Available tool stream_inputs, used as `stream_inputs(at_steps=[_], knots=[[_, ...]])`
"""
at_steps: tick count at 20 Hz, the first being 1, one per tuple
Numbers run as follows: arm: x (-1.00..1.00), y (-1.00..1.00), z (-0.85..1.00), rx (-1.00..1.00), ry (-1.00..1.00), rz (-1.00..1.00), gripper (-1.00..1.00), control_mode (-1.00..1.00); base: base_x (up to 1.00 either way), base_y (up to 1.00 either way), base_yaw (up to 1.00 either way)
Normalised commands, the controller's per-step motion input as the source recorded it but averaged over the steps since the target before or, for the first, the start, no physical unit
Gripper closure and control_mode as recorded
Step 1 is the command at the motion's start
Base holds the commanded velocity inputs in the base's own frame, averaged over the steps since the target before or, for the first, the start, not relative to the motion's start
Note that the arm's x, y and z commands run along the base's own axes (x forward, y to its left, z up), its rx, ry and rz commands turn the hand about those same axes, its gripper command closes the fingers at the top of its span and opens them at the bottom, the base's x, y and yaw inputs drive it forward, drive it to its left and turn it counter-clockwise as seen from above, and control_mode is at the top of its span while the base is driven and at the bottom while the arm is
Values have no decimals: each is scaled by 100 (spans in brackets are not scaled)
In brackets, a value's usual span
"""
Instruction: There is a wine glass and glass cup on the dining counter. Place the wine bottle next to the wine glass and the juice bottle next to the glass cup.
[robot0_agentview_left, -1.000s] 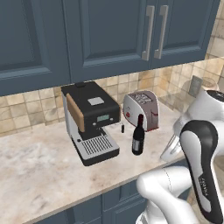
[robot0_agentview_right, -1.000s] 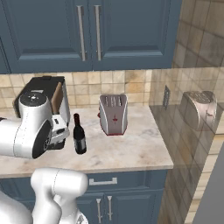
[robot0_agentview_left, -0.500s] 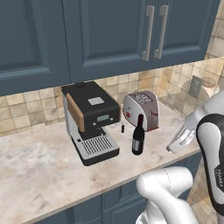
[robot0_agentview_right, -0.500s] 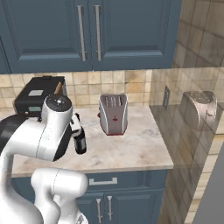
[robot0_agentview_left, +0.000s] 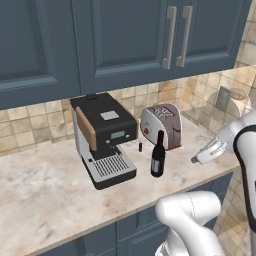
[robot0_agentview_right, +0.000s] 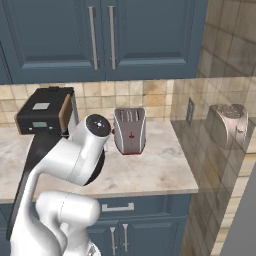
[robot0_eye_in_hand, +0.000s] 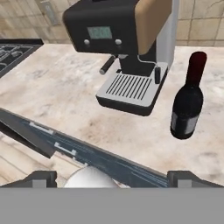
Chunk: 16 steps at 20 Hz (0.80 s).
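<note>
Currently, taking the coffee machine (robot0_agentview_left: 103, 137) as the reference, the wine bottle (robot0_agentview_left: 158, 154) stands upright on the marbled worktop (robot0_agentview_left: 45, 192) just to the right of the machine's drip tray, apart from it, with the silver toaster (robot0_agentview_left: 161, 125) close behind the bottle and further right against the tiled wall. Further right again, the gripper (robot0_agentview_left: 199, 157) hangs over the worktop's front edge, well apart from the bottle; its jaws are wide open. From the hand camera, the bottle (robot0_eye_in_hand: 188, 103) stands right of the machine (robot0_eye_in_hand: 127, 46), dark red top up, label facing the camera.
</note>
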Motion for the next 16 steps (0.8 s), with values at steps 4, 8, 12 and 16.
stream_inputs(at_steps=[4,8,12,16], knots=[[42,-5,-6,4,-2,-4,-100,-100,0,0,0],[32,2,-10,0,-5,-2,-100,-100,0,0,0],[27,2,-14,0,-4,-3,-100,-100,0,0,0],[32,-4,-11,-3,0,-10,-100,-100,0,0,0]])
